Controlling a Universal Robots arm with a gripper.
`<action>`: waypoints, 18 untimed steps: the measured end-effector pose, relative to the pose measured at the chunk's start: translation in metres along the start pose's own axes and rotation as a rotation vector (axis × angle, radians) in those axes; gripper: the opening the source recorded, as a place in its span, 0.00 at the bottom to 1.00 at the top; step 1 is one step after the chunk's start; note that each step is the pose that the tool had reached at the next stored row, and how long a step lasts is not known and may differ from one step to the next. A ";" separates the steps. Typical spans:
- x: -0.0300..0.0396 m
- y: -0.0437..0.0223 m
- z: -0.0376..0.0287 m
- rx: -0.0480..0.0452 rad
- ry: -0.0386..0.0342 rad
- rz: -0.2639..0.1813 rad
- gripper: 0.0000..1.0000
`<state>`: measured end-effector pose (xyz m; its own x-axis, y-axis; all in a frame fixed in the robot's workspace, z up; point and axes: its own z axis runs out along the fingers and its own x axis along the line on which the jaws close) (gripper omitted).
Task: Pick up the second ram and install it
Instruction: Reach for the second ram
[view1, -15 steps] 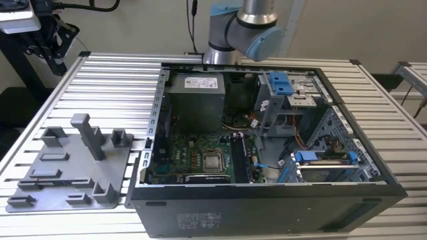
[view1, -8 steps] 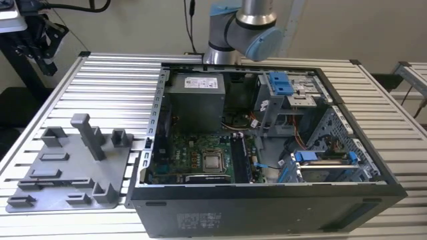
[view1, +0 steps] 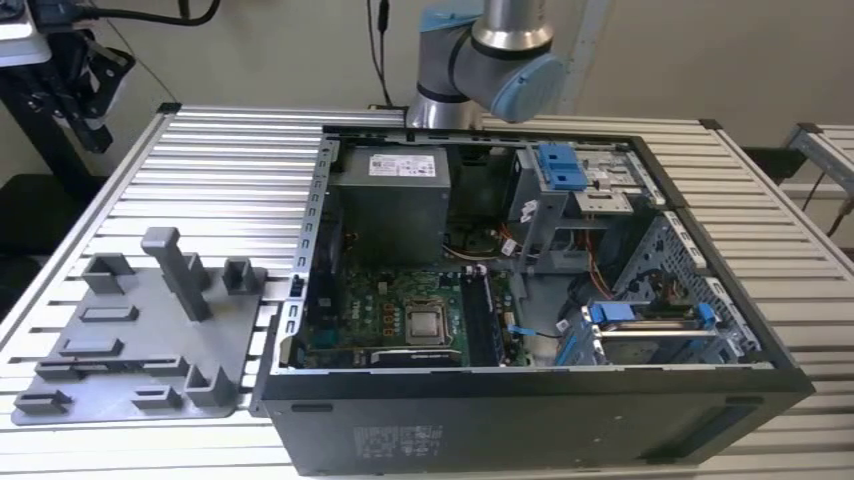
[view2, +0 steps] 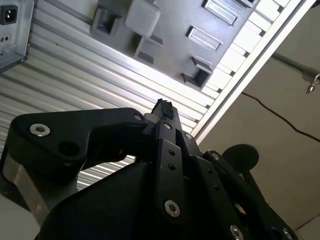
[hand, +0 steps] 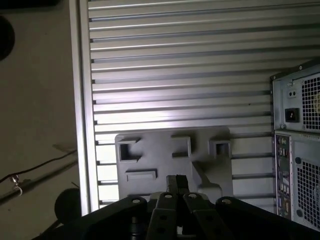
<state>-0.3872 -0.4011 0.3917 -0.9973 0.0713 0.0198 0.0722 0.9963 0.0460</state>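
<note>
Hovering over the grey tray (hand: 160, 160) on the slatted surface (hand: 175, 60), the hand (hand: 176, 180) has its fingers pressed narrowly together in both wrist views, with nothing visible between them. At the lower centre of the exterior view, dark strips fill the slots (view1: 487, 318) inside the open computer case (view1: 534, 420). Whether the memory stick sits among them I cannot tell.

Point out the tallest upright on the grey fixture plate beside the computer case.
The slim post near the back of the grey fixture plate in the exterior view; it towers over the low blocks around it.
</note>
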 end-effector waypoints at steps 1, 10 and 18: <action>-0.0001 -0.0016 0.0001 0.0000 0.0001 0.000 0.11; -0.0005 -0.0216 0.0018 0.0001 0.0002 0.000 0.11; -0.0005 -0.0388 0.0044 0.0001 0.0001 0.000 0.11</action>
<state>-0.3896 -0.4397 0.3856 -0.9973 0.0712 0.0199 0.0720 0.9963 0.0459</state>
